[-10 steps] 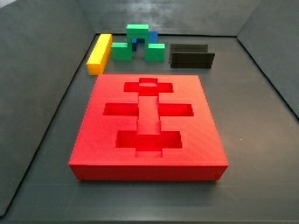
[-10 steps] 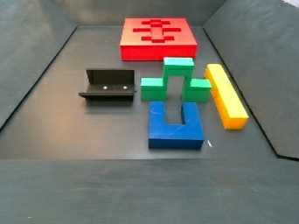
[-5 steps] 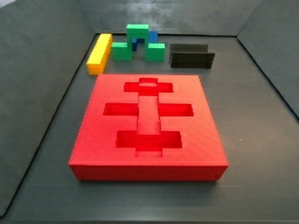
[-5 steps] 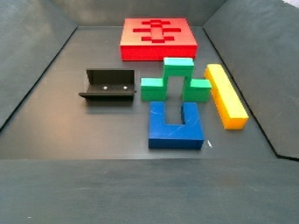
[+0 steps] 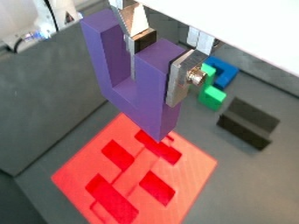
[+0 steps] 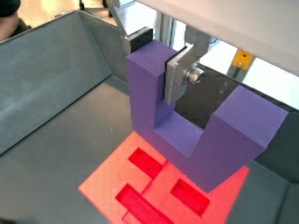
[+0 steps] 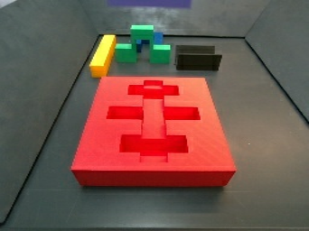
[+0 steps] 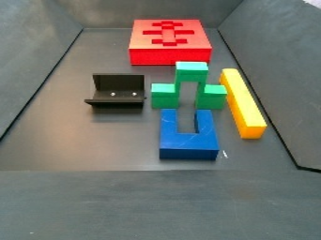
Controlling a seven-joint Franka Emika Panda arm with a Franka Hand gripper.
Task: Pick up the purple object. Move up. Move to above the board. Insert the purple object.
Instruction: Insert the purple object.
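Note:
My gripper (image 5: 156, 61) is shut on one upright arm of the purple object (image 5: 140, 87), a matte U-shaped block. It hangs with its base down, above the board (image 5: 128, 166). Both wrist views show this grip (image 6: 158, 61), with the purple object (image 6: 146, 96) over the red board (image 6: 152, 184) and its cross and bar recesses. In a side view only a purple strip (image 7: 151, 3) shows at the top edge, high above the far end of the board (image 7: 151, 176). The board (image 8: 174, 52) lies at the far end in a side view where gripper and block are out of view.
A green block (image 8: 189, 84), a blue U-shaped block (image 8: 189, 131), a yellow bar (image 8: 242, 101) and the fixture (image 8: 115, 92) lie on the dark floor beyond the board. The yellow bar (image 7: 103, 54), green block (image 7: 145, 41) and fixture (image 7: 198, 59) stand behind it. Grey walls ring the floor.
A purple strip has come into view at the top edge of one side view; it was not there before. Board and loose blocks have not moved.

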